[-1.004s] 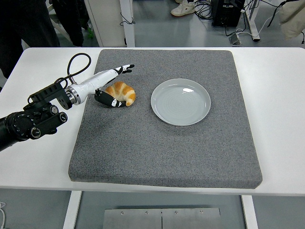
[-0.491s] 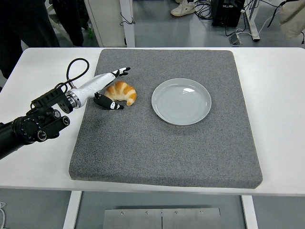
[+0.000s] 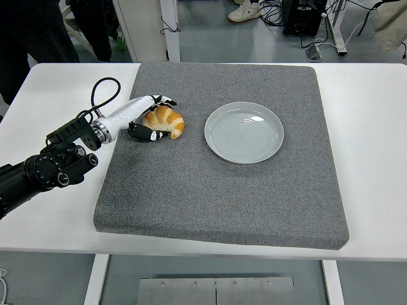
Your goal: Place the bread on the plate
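A: What is changed since the earlier frames?

B: The fingers of the left hand [image 3: 150,118] are drawn in. A second ago the upper fingers were stretched out well above the bread [image 3: 165,121]; now they are curled down onto its far edge, while the dark thumb is tucked against its near-left side. The bread is thus bracketed from both sides.

A: Is the bread lifted?

B: That is not shown. It is seen resting on the grey mat [image 3: 216,190], at the mat's left part, much where it lay before. No gap beneath it can be made out.

A: And the hand's state?

B: It is closed around the bread, though how firmly cannot be told.

A: What is found further right?

B: The plate [image 3: 244,132] is seen near the mat's middle, bare, and apart from the bread. The white bench [image 3: 369,140] is visible beyond the mat's right edge. No right hand is in view.

A: What is meant for the task?

B: The grasp is judged to be just forming. A lift and a carry rightward to the plate are not yet done.
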Motion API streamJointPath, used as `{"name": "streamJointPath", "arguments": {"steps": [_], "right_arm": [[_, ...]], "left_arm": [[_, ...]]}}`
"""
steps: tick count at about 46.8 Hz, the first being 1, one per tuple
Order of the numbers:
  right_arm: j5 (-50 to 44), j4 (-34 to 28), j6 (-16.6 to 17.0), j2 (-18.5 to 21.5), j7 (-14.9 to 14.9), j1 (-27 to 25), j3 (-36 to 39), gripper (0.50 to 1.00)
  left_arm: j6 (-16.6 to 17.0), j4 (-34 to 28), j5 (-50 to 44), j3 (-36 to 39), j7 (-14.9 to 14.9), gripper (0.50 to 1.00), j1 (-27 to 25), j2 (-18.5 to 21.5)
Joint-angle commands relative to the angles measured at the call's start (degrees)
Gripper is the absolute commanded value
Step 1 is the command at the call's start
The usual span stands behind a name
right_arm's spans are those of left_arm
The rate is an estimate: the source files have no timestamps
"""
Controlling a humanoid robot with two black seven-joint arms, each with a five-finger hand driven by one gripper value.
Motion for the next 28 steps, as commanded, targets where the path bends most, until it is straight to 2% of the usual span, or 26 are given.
{"name": "streamJointPath", "arguments": {"steps": [1,4,22,28], "right_arm": [[0.0,0.0,0.0,0.0,0.0,0.0,-0.1,1.000],[0.1,0.0,0.1,0.0,0.0,0.0,-0.1,1.000],[0.1,0.0,0.0,0.0,0.0,0.0,-0.1,1.000],[0.0,0.0,0.0,0.0,0.0,-0.1,-0.1,1.000]], "left_arm": [[0.0,0.0,0.1,0.0,-0.1,0.545,0.0,0.1],[0.0,0.0,0.1,0.0,-0.2,0.500,0.0,0.1],[-0.1,-0.7,0.1,-0.1,-0.5,0.500,-2.0,1.0],[0.0,-0.7,0.1,0.0,-2.5,0.500,-3.3,1.7]]}}
